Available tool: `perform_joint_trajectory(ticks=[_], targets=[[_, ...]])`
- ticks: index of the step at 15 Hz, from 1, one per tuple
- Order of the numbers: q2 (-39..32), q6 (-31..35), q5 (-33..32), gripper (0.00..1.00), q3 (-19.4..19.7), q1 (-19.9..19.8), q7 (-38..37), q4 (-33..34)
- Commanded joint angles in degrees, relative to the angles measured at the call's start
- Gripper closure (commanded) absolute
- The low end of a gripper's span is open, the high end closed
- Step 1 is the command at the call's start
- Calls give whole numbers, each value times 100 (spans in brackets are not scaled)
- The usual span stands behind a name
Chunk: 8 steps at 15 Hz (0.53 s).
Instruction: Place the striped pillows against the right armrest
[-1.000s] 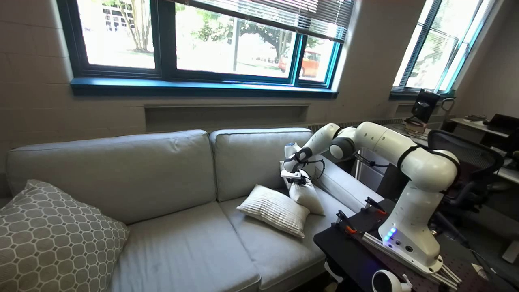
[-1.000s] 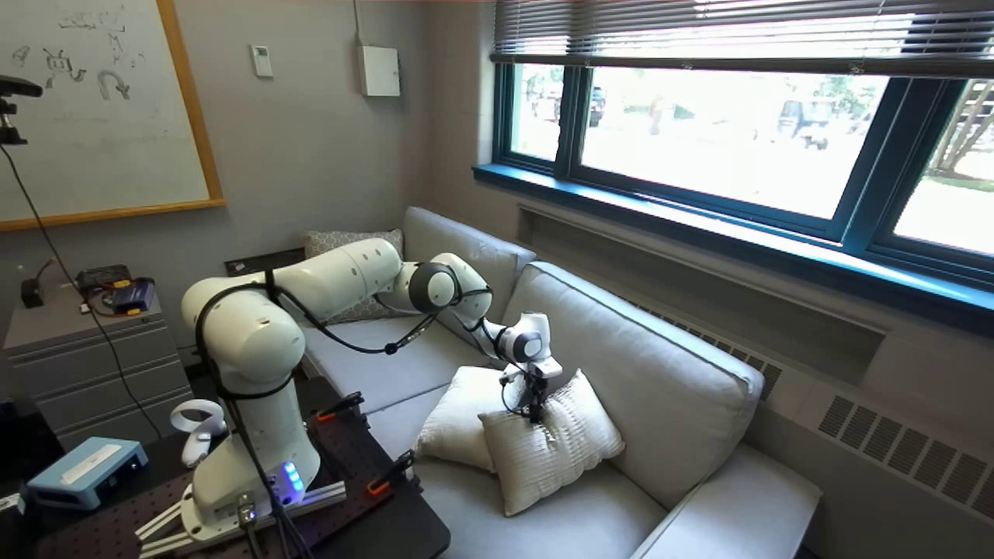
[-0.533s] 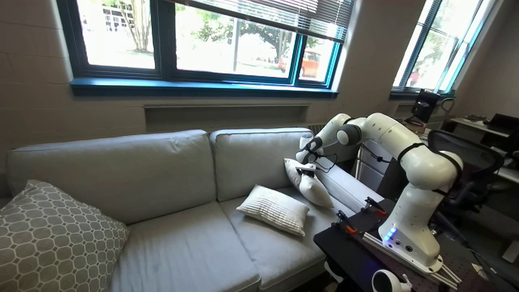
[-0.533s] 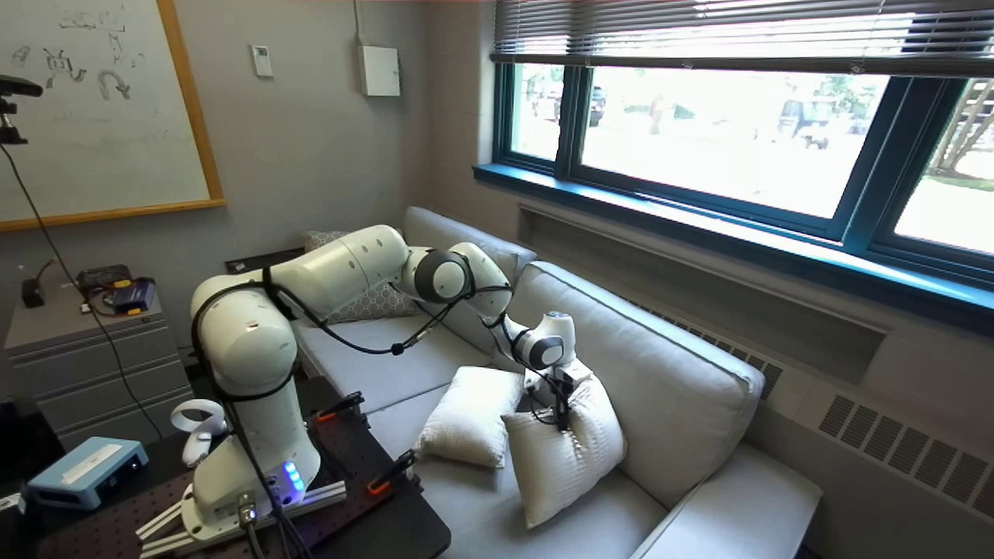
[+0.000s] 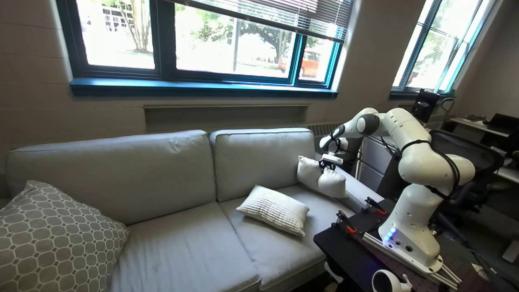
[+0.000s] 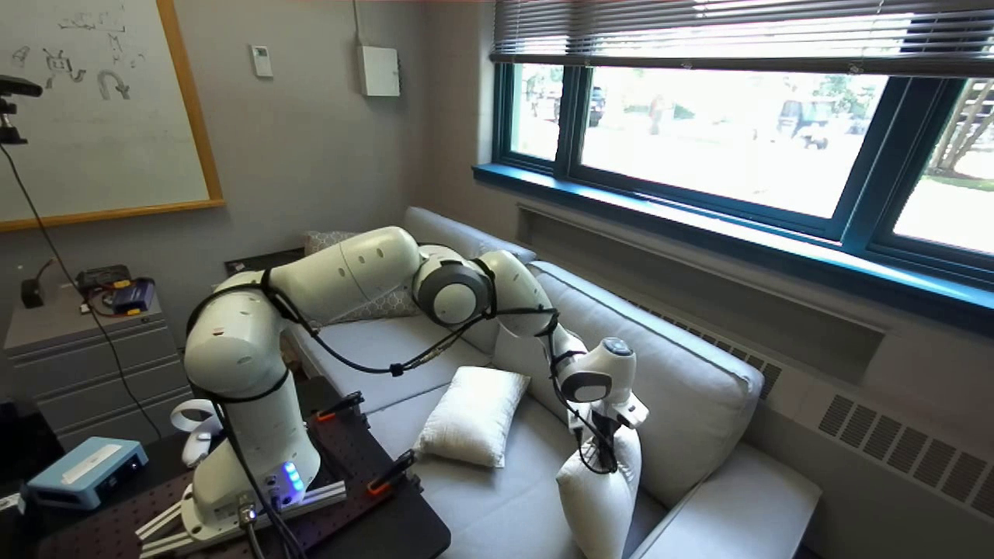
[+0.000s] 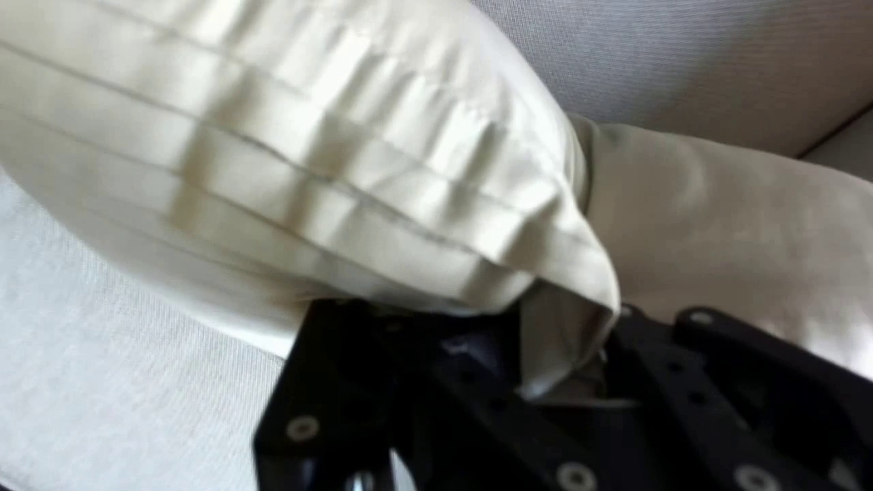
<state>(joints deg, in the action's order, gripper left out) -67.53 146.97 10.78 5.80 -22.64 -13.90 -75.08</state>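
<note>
The striped pillows [image 5: 272, 210] were not yet in place, and the job looked less than half done. One, the held pillow [image 6: 598, 501], was gripped upright by its top edge in the gripper [image 5: 327, 166], just beside the right armrest [image 6: 749, 497]. The gripper was closed tight, with a fold of cloth pinched in it. It could not be told for sure if the armrest was touched, as the pillow's low end was cut off in an exterior view. The other, the loose pillow [image 6: 470, 423], was laid out on the seat [image 5: 279, 253], apart from the armrest. Left to be done, it seemed: the held pillow to be leaned there and let go, and the loose pillow to be fetched and put beside it.

Both pillows were creamy white, squarish and puffy. In the wrist view, thin lines and rows of tiny tucks were seen on the held pillow. Its top was squeezed in, so a fat bump was made on each side. The loose pillow was not squeezed, and its ridges were lined up in neat rows.
</note>
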Motion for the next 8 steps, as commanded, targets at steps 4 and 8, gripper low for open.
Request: perform_joint_trajectory(ticks=[4, 8], targets=[[9, -1447, 1230, 96, -910, -1004, 789, 399], [71, -1984, 2031, 97, -1276, -1154, 899, 223]])
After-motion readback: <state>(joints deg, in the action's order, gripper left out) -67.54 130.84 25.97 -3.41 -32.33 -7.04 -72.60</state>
